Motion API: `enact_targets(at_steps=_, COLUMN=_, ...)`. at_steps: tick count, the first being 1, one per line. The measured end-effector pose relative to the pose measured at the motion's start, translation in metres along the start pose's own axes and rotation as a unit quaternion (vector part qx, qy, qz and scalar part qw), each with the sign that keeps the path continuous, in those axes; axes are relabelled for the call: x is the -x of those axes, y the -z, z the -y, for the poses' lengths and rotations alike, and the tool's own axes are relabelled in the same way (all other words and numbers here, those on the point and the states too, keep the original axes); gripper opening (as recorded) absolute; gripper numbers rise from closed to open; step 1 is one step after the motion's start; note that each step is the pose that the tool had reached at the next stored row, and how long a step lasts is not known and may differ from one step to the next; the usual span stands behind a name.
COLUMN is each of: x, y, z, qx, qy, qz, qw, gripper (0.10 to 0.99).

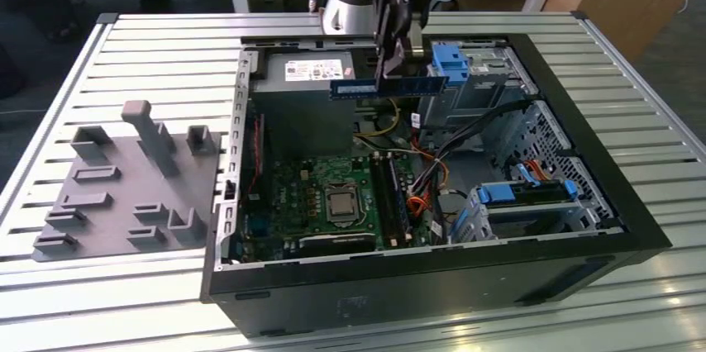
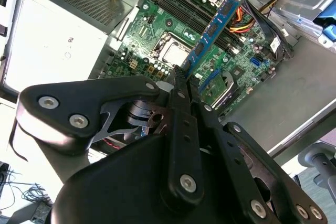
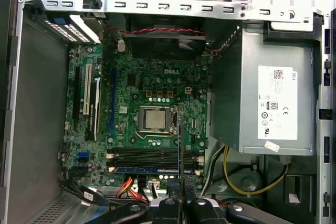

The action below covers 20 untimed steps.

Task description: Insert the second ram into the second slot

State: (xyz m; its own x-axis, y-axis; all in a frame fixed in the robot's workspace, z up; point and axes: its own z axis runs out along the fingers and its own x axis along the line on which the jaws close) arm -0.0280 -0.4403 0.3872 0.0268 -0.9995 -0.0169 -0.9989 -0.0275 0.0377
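The gripper point(image 1: 399, 78) clenches the second ram point(image 1: 359, 88) above the open computer case point(image 1: 617, 228), its fingers point(image 1: 395, 46) hiding the stick's middle; in the first wrist view it shows edge-on over the memory slots point(image 3: 149, 157).

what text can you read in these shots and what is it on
white label on the power supply: fine print, too small to read
pale label on the second ram: blurred, cannot be read
small white component markings on the motherboard: too small to read
but the word DELL on the motherboard can be quoted with confidence
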Motion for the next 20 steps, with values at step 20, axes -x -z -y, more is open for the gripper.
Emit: enact_targets(at_steps=20, x=-0.0062, y=0.0001, z=-0.0002, qx=0.0000, qy=0.000, qz=0.0000, qw=1.0000, gripper=0.137)
